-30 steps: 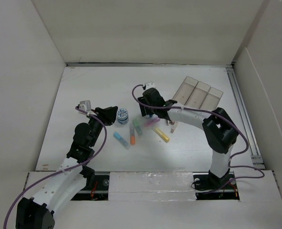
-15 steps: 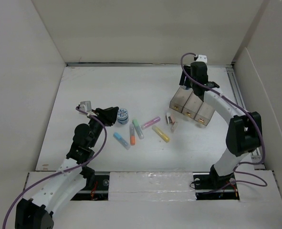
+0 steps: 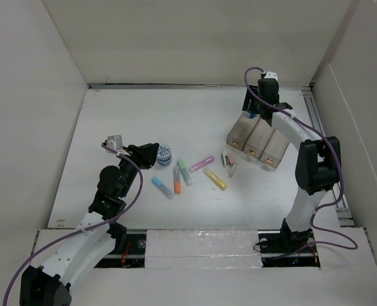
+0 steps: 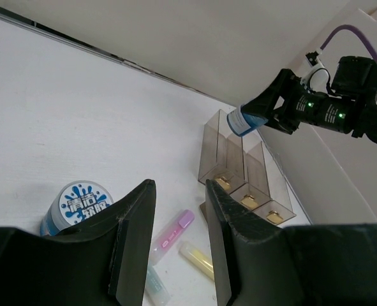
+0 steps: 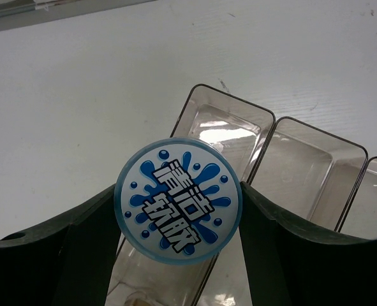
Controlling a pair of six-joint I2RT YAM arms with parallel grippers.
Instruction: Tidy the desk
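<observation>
On the white desk [image 3: 131, 115], my right gripper [image 3: 251, 113] is shut on a round jar with a blue-and-white splash label [image 5: 177, 199]. It holds the jar above the left compartment of the clear three-compartment tray [image 5: 303, 172], which stands at the back right [image 3: 257, 141]. My left gripper [image 3: 151, 152] hovers fairly high, just left of a second, identical jar [image 3: 165, 155]. Its jaws [image 4: 180, 188] are narrowly open with nothing between them. In the left wrist view that jar [image 4: 80, 205] sits left of the fingers, and the right gripper's jar [image 4: 244, 121] hangs over the tray [image 4: 245, 172].
Several highlighters lie in the middle: green [image 3: 184, 172], orange [image 3: 177, 181], blue [image 3: 161, 187], pink [image 3: 201, 164], yellow [image 3: 214, 178]. A small clip-like item [image 3: 229, 162] lies near the tray. White walls border the desk, and a rail [image 3: 325, 153] runs along its right edge.
My right arm swung from the highlighters in the middle to the back right and now stands over the tray. The tray sits where it was. The left arm has not moved.
</observation>
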